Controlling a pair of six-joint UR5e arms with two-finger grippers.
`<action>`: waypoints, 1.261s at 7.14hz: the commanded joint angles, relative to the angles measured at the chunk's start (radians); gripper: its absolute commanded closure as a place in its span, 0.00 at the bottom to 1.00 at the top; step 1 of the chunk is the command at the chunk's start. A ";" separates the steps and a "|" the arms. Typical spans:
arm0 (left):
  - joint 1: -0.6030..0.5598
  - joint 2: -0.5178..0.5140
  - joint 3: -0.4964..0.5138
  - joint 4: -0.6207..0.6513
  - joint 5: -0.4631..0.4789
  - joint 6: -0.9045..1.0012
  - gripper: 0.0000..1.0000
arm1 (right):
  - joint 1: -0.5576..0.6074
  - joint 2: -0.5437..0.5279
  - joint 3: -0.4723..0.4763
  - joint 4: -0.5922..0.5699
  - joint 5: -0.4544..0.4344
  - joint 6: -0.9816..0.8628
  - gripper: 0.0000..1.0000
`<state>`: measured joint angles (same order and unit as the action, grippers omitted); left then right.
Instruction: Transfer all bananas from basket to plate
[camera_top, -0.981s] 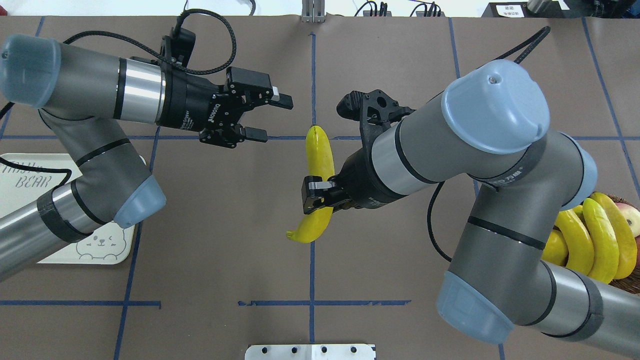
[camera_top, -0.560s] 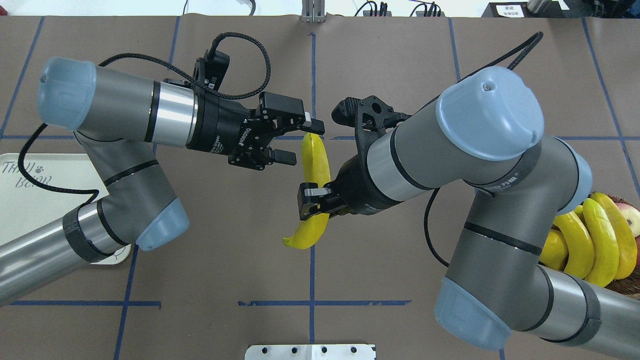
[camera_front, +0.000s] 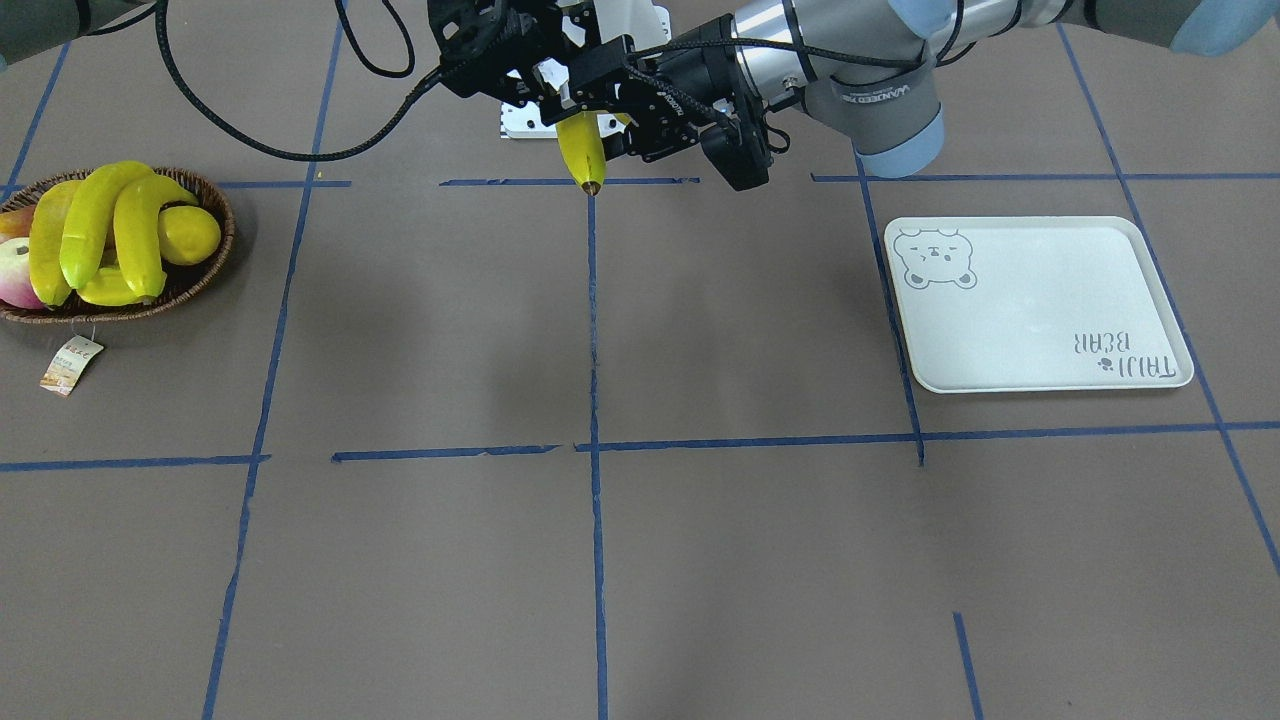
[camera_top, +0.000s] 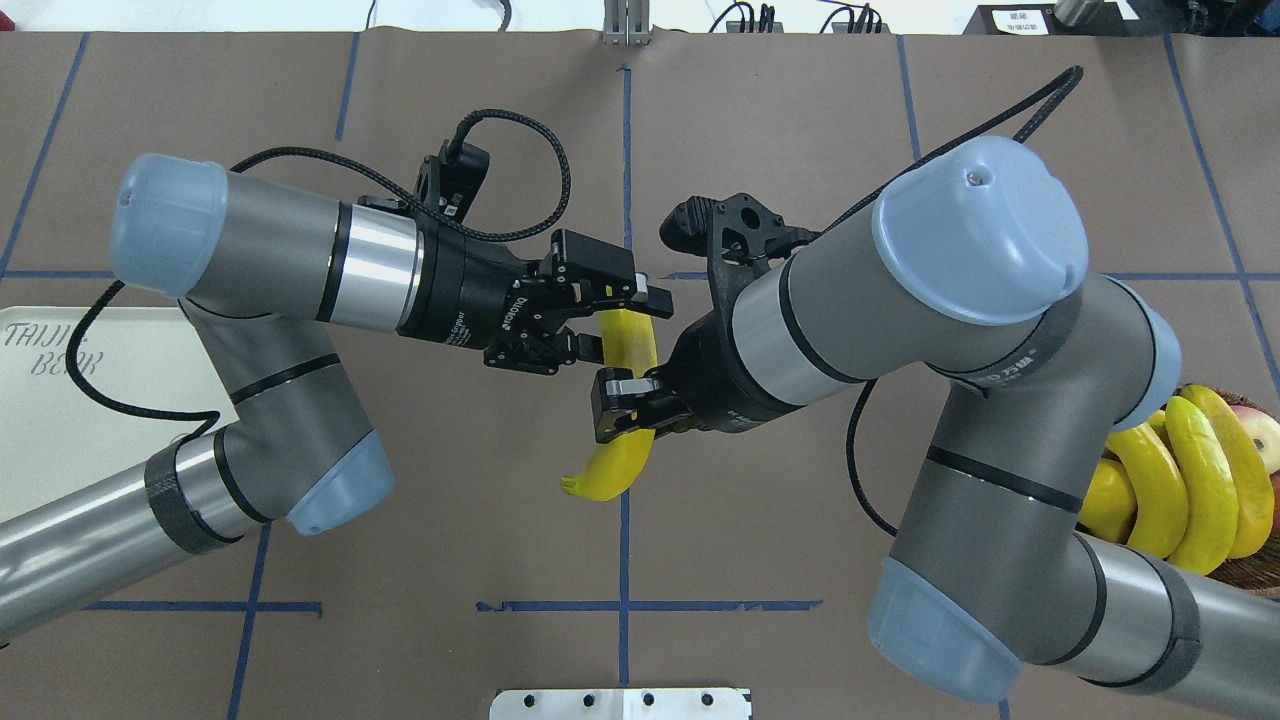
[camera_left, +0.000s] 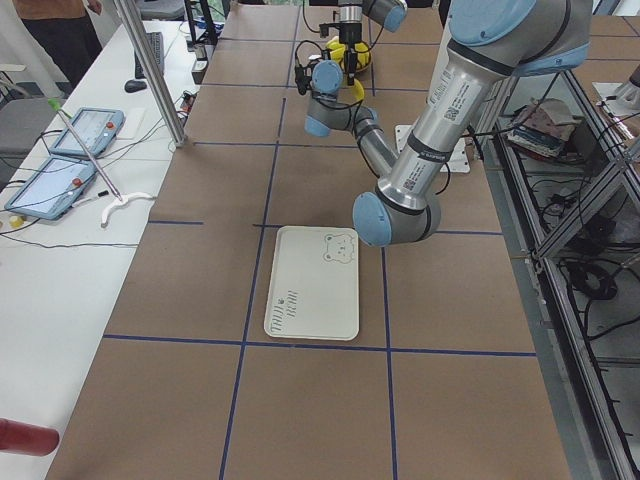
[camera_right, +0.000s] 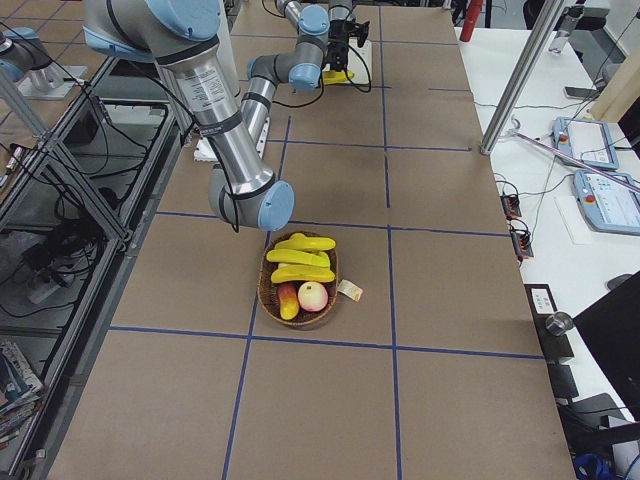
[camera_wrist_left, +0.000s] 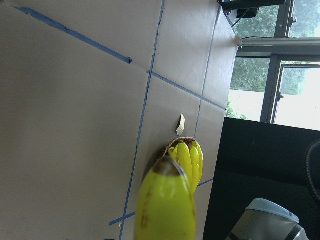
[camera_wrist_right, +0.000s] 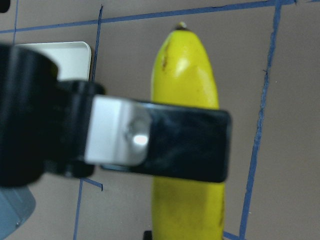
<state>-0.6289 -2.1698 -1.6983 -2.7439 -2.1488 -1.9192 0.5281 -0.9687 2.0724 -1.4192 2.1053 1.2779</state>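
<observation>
**Over the middle of the tabletop (camera_front: 700, 560): one banana (camera_top: 620, 460) between two hands**

Halfway between the left and right edges of the tabletop, the right hand (camera_top: 628, 400) is clamped around the middle of the banana and holds it up in the air. That grip leaves both ends sticking out, so the other hand has room. The left hand (camera_top: 622, 322) has its two fingers (camera_top: 655, 298) spread, one on each side of the end that points away from the robot, not yet squeezing. I think this is a pass, because the basket (camera_front: 120, 312) sits by the right edge and the plate (camera_front: 1040, 310) lies by the left edge, well apart. Four more bananas (camera_front: 95, 215) wait in the basket. The plate has no fruit on it.
</observation>
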 joint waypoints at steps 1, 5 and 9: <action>0.001 0.011 0.000 0.001 0.000 0.014 0.75 | 0.001 -0.004 0.003 0.000 0.004 -0.002 0.98; 0.001 0.030 -0.001 0.004 -0.002 0.065 1.00 | 0.003 -0.002 0.008 0.000 0.004 0.001 0.00; -0.037 0.057 -0.001 0.079 -0.008 0.066 1.00 | 0.036 -0.027 0.070 -0.007 0.005 0.000 0.00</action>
<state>-0.6434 -2.1255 -1.6991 -2.7132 -2.1559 -1.8536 0.5443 -0.9850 2.1168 -1.4226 2.1095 1.2779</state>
